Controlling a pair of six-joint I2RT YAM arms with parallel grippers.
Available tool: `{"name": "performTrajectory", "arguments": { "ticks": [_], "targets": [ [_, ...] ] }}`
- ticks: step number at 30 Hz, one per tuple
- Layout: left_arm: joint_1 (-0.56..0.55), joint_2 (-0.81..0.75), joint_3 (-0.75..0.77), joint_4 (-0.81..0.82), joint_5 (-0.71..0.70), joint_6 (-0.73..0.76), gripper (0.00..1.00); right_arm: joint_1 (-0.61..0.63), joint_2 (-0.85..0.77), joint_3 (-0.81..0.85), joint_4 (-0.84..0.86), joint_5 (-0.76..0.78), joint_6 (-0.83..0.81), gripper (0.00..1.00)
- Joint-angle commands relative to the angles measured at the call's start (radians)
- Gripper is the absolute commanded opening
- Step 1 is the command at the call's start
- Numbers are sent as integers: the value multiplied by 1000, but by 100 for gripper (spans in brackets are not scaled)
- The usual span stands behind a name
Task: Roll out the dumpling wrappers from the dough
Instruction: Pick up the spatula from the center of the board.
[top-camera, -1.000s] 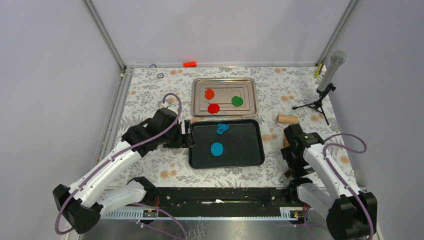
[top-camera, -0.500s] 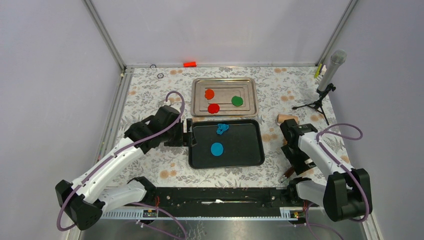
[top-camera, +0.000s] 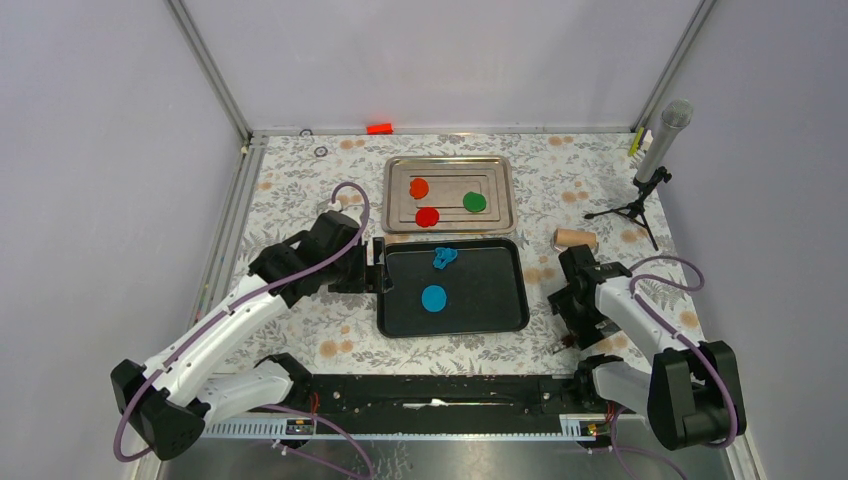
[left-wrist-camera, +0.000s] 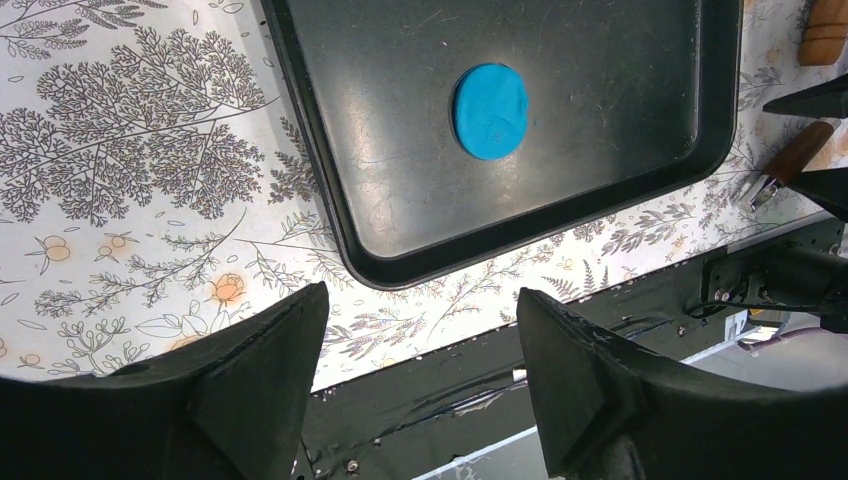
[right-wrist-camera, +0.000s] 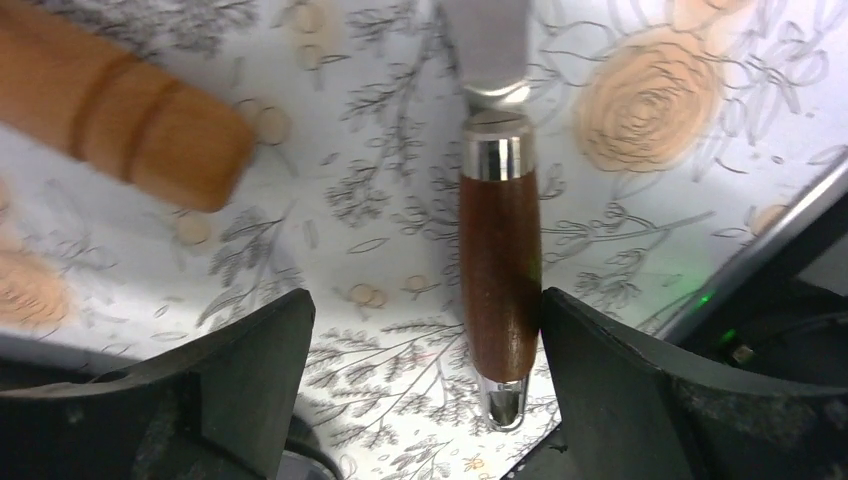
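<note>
— Where to look for the dough?

— On the black tray (top-camera: 490, 300). Part of it as a ragged dough scrap (top-camera: 445, 257) near the far rim, part as a round blue wrapper (top-camera: 433, 298) flat near the middle. Three more behind, on the silver tray (top-camera: 500, 168): orange wrapper (top-camera: 419, 187), red wrapper (top-camera: 428, 216), green wrapper (top-camera: 474, 202), none touching.

— And the arms?

— Find the left gripper (top-camera: 381, 268) at the black tray's left rim, fingers (left-wrist-camera: 260, 380) spread wide around nothing. Find the right gripper (top-camera: 570, 315) low over the desk (top-camera: 300, 190), right of the tray. Fingers (right-wrist-camera: 620, 390) wide there as well, straddling the wooden handle of a metal-bladed scraper (right-wrist-camera: 500, 270) without clasping it. Handle much nearer one finger than the other; touching or not, cannot tell.

— Likely step?

— Probably picking up that scraper to lift the blue wrapper off the tray.

— What could go wrong?

— Closing off-centre, for one: pushing the handle sideways or spinning it flat on the desk instead of gripping it. Knocking the rolling pin (right-wrist-camera: 120, 115) lying just beside, and sending it rolling off. Afterwards, digging the blade into soft clay and tearing or folding the thin disc, or dragging the scrap against it. On the left, nudging the rim and sliding the whole tray.

— Cure?

— Centre over the handle before closing, and lift clear of the pin.
</note>
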Motion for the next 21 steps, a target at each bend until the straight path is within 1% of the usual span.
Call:
{"name": "performTrajectory", "arguments": {
  "ticks": [1, 5, 8, 11, 14, 15, 17, 19, 21],
  "targets": [
    [-1, 8, 22, 22, -12, 18, 75, -6, 4, 68, 65, -5, -91, 89],
    [-1, 12, 22, 24, -13, 23, 75, -6, 6, 85, 78, 11, -90, 88],
    [-1, 8, 18, 24, -12, 25, 75, -6, 13, 67, 56, 19, -39, 88],
    [-1, 4, 11, 24, -12, 29, 75, -5, 13, 19, 46, 23, 32, 86],
    [-1, 3, 6, 23, -12, 32, 75, -5, 14, -48, 84, 34, 75, 82],
    [-1, 3, 5, 24, -12, 33, 74, -5, 14, -61, 88, 39, 94, 78],
    [-1, -1, 3, 23, -11, 34, 74, -6, 5, -65, 81, 59, 111, 65],
    [0, -5, -1, 23, -11, 32, 74, -6, -15, -67, 71, 78, 130, 48],
    [-1, -5, 0, 24, -10, 32, 74, -6, -47, -60, 39, 87, 145, 28]
  ]
}}
